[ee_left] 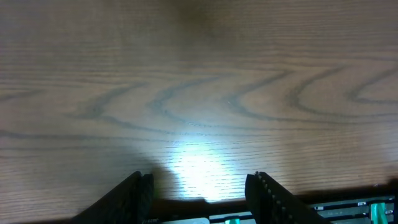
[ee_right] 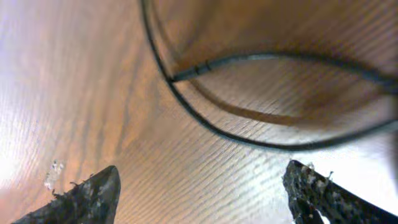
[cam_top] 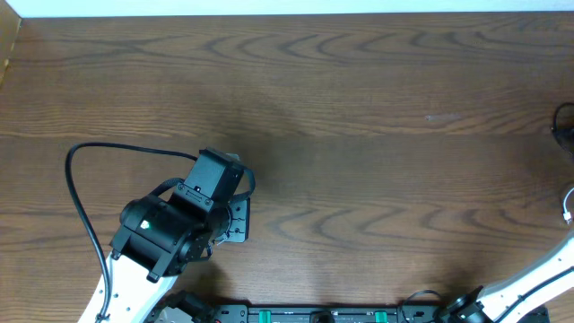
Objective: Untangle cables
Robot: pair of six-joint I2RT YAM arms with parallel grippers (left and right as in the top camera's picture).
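Observation:
Thin black cables [ee_right: 249,140] lie looped on the wooden table in the right wrist view, one with a small plug joint [ee_right: 186,74]. My right gripper [ee_right: 202,186] is open and empty just short of them, touching nothing. In the overhead view only bits of the cables show at the right edge: a black one [cam_top: 564,127] and a white one [cam_top: 568,203]; the right gripper itself is out of that view. My left gripper [ee_left: 199,190] is open and empty over bare wood, high at the left [cam_top: 235,222], far from the cables.
A thick black arm wire [cam_top: 73,184] loops out to the left of the left arm. The arms' base rail [cam_top: 323,315] runs along the front edge. The right arm's white link [cam_top: 529,280] reaches toward the right edge.

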